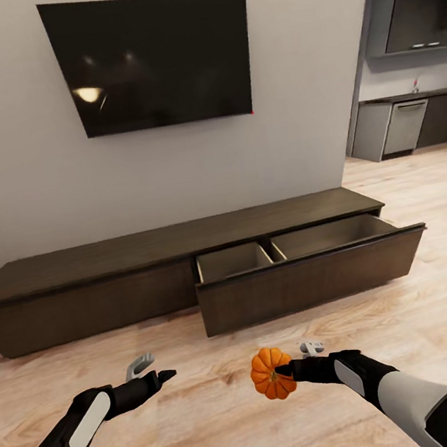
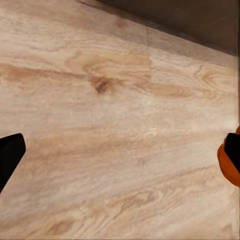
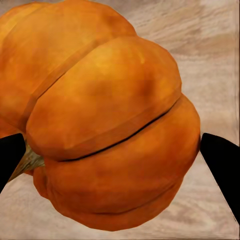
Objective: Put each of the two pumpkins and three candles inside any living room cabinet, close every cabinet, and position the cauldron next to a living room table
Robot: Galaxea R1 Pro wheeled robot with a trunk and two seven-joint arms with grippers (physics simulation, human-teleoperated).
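Gripping a bright orange ribbed pumpkin (image 1: 272,374) in my right tool (image 1: 280,371), I hold it above the pale wood floor (image 1: 211,426). At twelve o'clock, the long dark-brown wooden cabinet (image 1: 118,282) has one drawer (image 1: 309,268) pulled out. My left tool (image 1: 159,369) hangs apart.

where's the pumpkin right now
In the head view the pumpkin is held in the right claw, above the wood floor, in front of the cabinet's open drawer.
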